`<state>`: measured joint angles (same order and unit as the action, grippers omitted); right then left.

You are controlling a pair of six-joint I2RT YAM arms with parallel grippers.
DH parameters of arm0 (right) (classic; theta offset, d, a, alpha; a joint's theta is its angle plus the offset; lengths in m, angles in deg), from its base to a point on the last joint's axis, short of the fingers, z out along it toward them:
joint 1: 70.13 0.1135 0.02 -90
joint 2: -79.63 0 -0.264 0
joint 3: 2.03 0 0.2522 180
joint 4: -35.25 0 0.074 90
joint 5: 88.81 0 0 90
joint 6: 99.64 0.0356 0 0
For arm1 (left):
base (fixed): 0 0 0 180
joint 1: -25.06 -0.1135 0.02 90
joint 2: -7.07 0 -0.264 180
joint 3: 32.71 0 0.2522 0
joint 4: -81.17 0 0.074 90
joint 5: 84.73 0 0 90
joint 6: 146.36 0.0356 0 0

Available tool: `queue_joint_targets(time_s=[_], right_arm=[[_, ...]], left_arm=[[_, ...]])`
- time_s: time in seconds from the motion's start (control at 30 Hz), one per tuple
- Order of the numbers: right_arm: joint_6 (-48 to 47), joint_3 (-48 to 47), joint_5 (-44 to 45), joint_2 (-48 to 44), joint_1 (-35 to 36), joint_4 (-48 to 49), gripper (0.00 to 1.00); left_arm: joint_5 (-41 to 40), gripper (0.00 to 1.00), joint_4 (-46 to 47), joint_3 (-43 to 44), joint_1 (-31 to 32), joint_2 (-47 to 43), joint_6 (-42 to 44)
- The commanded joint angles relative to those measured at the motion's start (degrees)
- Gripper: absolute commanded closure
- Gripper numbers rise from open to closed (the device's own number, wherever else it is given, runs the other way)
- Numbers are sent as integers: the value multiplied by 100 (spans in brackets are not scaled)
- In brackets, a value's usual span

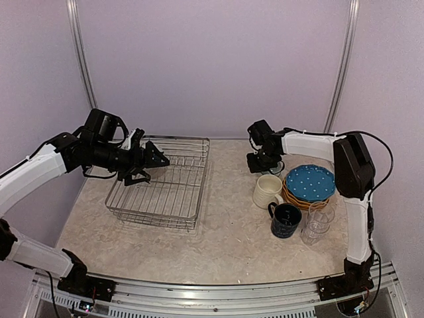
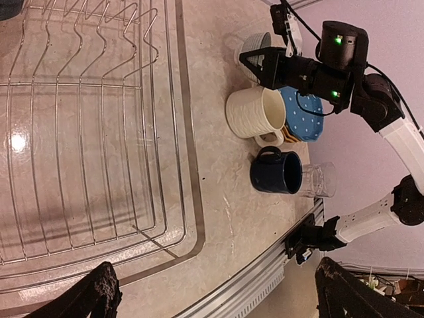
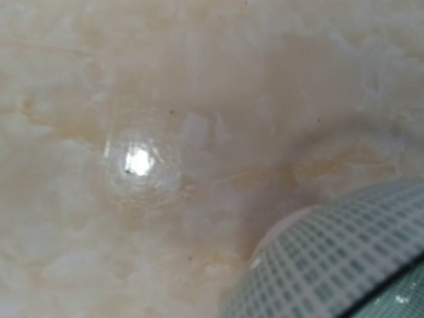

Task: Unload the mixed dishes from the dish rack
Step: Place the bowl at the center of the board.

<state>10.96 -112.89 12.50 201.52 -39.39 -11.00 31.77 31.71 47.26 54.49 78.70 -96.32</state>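
My right wrist view is blurred: only tabletop [image 3: 165, 132] and a patterned curve, perhaps the bowl [image 3: 331, 271], cut off at the corner. From above, I can't tell how wide the right hand [image 1: 262, 162] stands.

one rack [image 1: 161, 192], two mugs [image 1: 267, 191], two glasses [image 1: 320, 216], one bowl [image 2: 250, 50], one plate stack [image 1: 310, 183]

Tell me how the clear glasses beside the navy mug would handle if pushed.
The clear glasses look thin-walled, so probably fragile and light. Standing tall and upright, they would likely tip rather than slide. Their smooth sides may be slippery.
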Motion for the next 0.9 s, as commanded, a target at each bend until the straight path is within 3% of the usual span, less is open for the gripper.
queue_joint_targets(time_s=[0.0, 0.33, 0.87], right_arm=[[-114, -363, 197, 232, -50, -238, 94], [-364, -774, 320, 737, -59, -891, 76], [-619, -281, -227, -196, 43, -415, 32]], left_arm=[[-335, 1, -387, 235, 89, -33, 185], [-821, 1, -734, 441, 133, 128, 281], [-2111, 1, -1351, 950, 55, 493, 595]])
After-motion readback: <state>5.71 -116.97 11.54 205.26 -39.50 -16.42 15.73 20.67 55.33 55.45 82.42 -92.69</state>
